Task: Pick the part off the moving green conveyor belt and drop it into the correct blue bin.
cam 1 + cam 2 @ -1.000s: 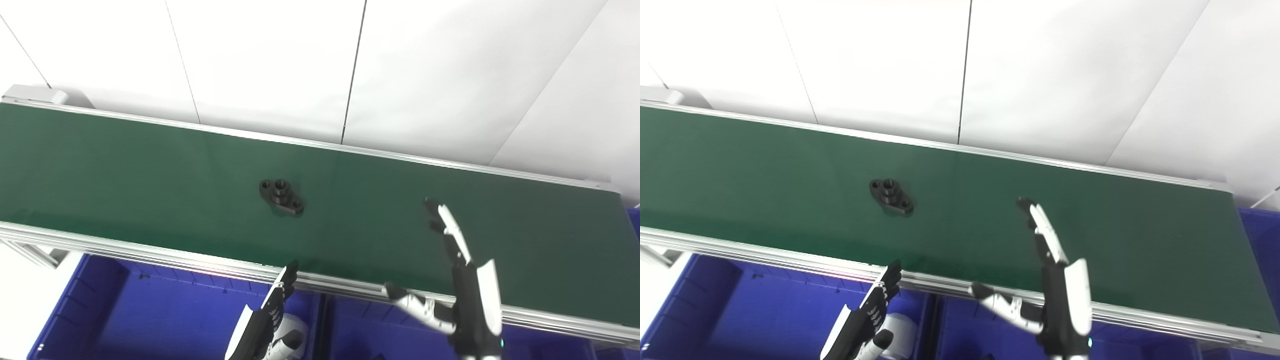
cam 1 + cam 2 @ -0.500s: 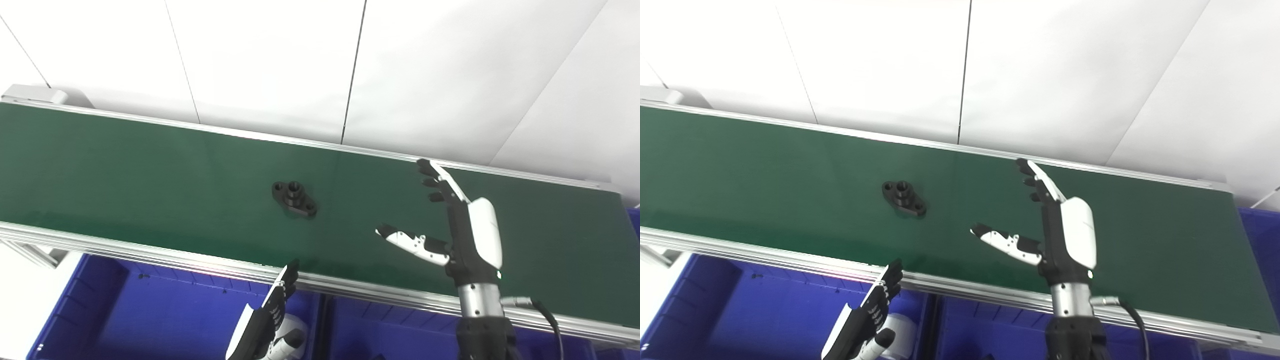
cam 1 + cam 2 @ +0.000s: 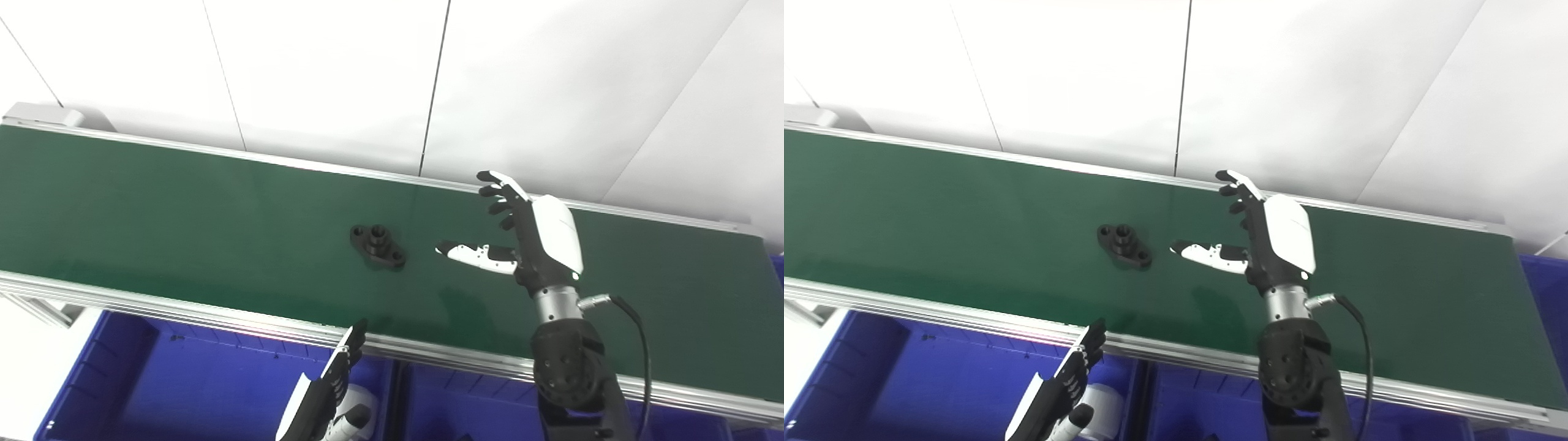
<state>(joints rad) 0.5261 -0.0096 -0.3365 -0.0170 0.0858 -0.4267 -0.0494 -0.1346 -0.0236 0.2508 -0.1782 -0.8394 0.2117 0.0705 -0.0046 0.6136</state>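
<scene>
left eye view: black part (image 3: 378, 245) on green conveyor belt (image 3: 184, 208), just beside spread, empty right hand (image 3: 530, 242); risk: mistimed closing, part carried past. left hand (image 3: 327, 392) extended, idle.

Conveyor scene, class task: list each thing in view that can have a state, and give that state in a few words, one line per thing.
Part: lying flat on the belt, not held.
Belt: carries the one part only.
Right hand: open, over the belt beside the part, apart from it.
Left hand: open, holds nothing, low over the bins.
Left bin: contents cannot be told.
</scene>
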